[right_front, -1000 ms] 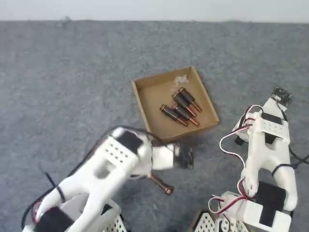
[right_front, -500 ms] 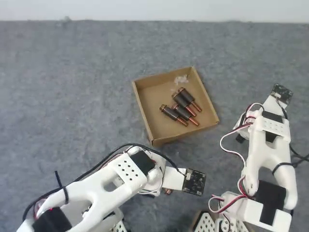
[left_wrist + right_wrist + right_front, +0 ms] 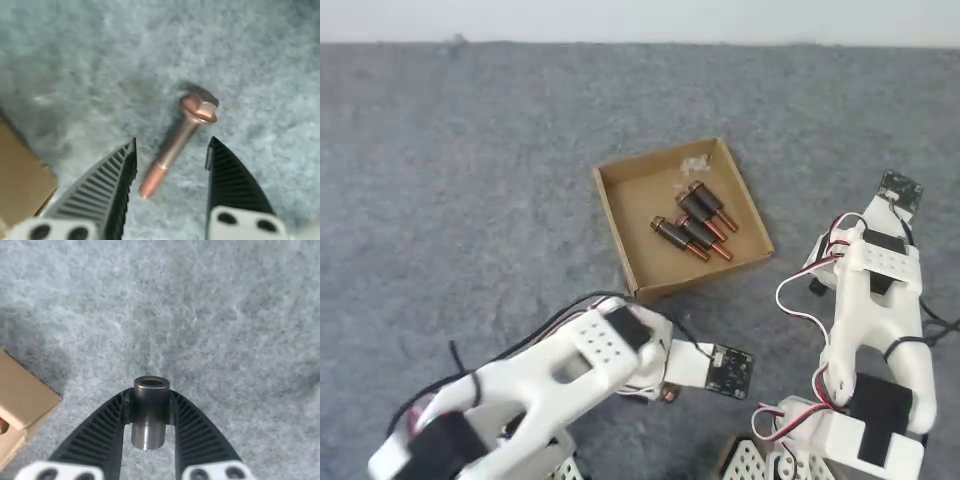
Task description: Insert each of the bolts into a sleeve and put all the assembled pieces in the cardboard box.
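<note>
Starting on the left: the left arm (image 3: 582, 365) is bent low over the grey counter (image 3: 470, 180), just in front of the box. Its jaws are spread wide with nothing in them. The only loose bolt (image 3: 176, 145) I can see is lying flat on the counter right in the gap between them, not touching either side as far as I can tell.

The thing to watch is the angle. The bolt's long axis runs more or less along the jaws rather than across them, but it's skewed a bit. The hex head points away from the wrist and the narrow tip points back toward it. So I reckon a straight squeeze should land on the shank side-on, though with that skew one jaw may meet it first and nudge it round. I can't tell how high the jaws are off the counter.

In the middle, the cardboard box (image 3: 620, 215) has four finished pieces (image 3: 692, 230) lying side by side in it.

Over on the right, the right arm (image 3: 873, 290) sits beside the box, well away from the bolt. Its jaws are clamped on a dark sleeve (image 3: 150, 412), with the open bore facing the wrist camera. So the left arm is clearly the one for the bolt. The right one has its hands full and looks like the receiving side, hole ready for the tip.
</note>
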Motion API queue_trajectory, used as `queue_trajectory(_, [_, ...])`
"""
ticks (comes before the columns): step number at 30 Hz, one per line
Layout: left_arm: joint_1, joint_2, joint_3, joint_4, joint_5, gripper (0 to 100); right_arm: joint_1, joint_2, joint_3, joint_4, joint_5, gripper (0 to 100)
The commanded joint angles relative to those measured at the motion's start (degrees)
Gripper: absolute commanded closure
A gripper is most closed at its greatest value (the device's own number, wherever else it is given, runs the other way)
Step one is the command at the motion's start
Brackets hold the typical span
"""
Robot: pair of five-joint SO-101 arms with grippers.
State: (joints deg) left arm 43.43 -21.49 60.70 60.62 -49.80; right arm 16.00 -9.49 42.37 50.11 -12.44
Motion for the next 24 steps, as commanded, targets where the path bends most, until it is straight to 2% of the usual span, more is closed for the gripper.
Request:
queue_trajectory(1, [-0.09, 9.67, -7.78, 2.73, -0.35, 79, 0.48, -0.31, -3.25, -0.40, 0.88, 99.2])
queue_trajectory(8, [2.20, 12.22, -10.07, 1.76, 3.52, 84, 0.48, -0.31, -3.25, -0.40, 0.97, 99.2])
queue_trajectory(16, [4.04, 12.66, -9.27, 0.70, 7.74, 84, 0.48, -0.31, -3.25, -0.48, 0.97, 99.2])
queue_trajectory(24, [4.04, 12.75, -9.01, -0.62, 11.60, 99, 1.54, -0.31, -3.25, -0.84, 0.97, 99.2])
